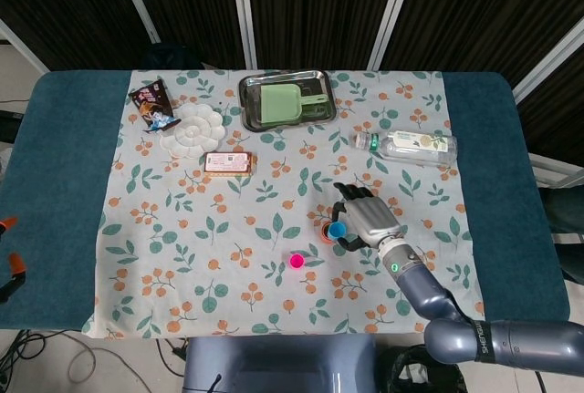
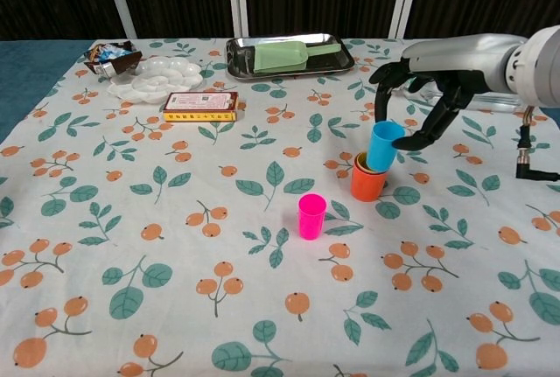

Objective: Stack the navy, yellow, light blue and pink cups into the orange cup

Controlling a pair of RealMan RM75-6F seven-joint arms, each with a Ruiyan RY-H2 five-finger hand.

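Silver right hand, black fingers

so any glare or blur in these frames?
Chest view: sharp, with a mild highlight on the metal tray rim and soft shadows beside the pink cup. Head view: evenly lit, sharp; small specular spots on the robot hand.
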